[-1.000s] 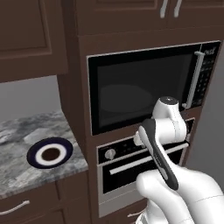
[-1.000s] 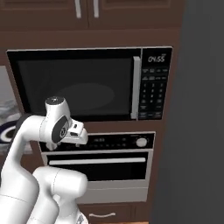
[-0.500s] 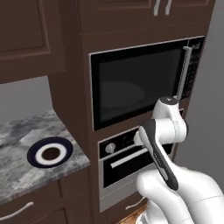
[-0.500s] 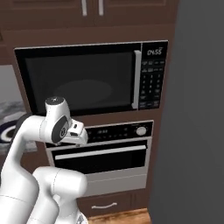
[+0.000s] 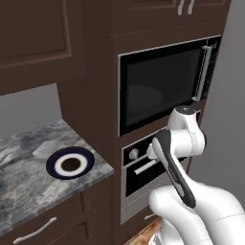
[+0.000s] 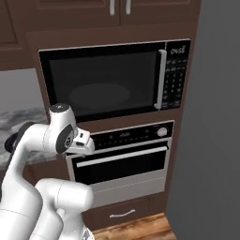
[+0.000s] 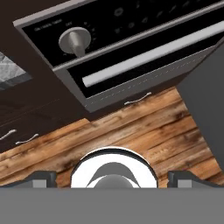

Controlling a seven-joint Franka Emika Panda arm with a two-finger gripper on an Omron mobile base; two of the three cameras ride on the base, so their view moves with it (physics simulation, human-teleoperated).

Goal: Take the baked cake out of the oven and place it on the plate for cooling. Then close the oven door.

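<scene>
The round navy-rimmed plate [image 5: 70, 162] sits near the marble counter's [image 5: 28, 191] right edge. Right of it, the oven [image 6: 122, 157] has its door [image 6: 123, 167] shut, glossy dark glass under a silver bar handle [image 6: 122, 156]. The gripper [image 7: 112, 177] hangs released over wood floor [image 7: 131, 140]; a grey wall [image 6: 211, 140] crowds the right.

- Black-glass microwave [image 6: 105, 82], centre of the right base view.
- Grey marble counter [image 5: 28, 167], lower left of the left base view.
- Wooden floor [image 7: 131, 131], middle of the hand view.

Oven door [image 6: 121, 163] shut; plate [image 5: 70, 162] on counter.
</scene>
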